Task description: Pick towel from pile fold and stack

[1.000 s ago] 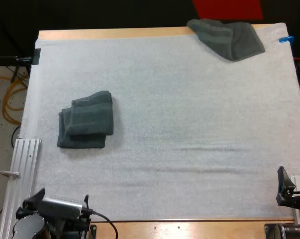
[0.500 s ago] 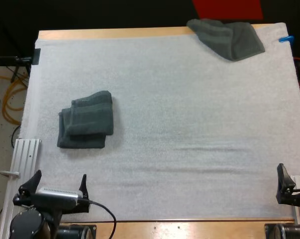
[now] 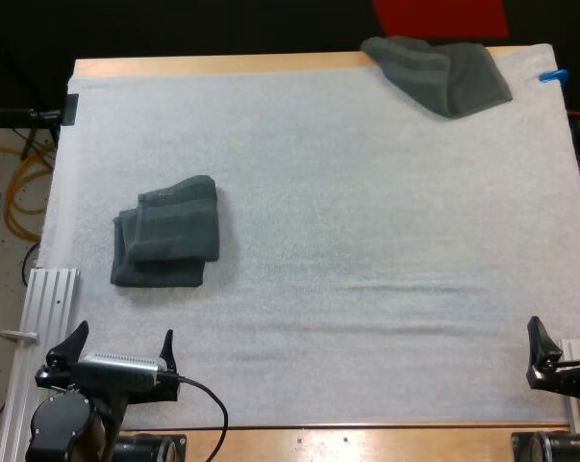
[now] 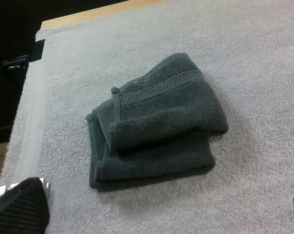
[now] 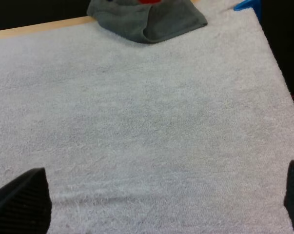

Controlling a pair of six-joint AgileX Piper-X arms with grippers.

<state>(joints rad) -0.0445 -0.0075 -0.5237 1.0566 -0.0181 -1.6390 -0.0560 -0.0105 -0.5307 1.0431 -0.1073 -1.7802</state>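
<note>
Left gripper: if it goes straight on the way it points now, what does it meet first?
Probably the folded towels on the white mat: they lie dead ahead of the left gripper, jaws open, with only bare mat before them. Distance is hard to judge.

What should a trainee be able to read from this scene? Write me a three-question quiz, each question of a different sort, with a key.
1. True or false: the left gripper is shut on a towel.
2. Where does the crumpled towel lie? A: at the far edge of the mat, toward the right. B: at the mat's middle. C: at the mat's near left corner.
3. Which gripper is nearer the folded stack?
Key: 1 false, its fingers stand apart and clear of any towel; 2 A; 3 the left.
</note>
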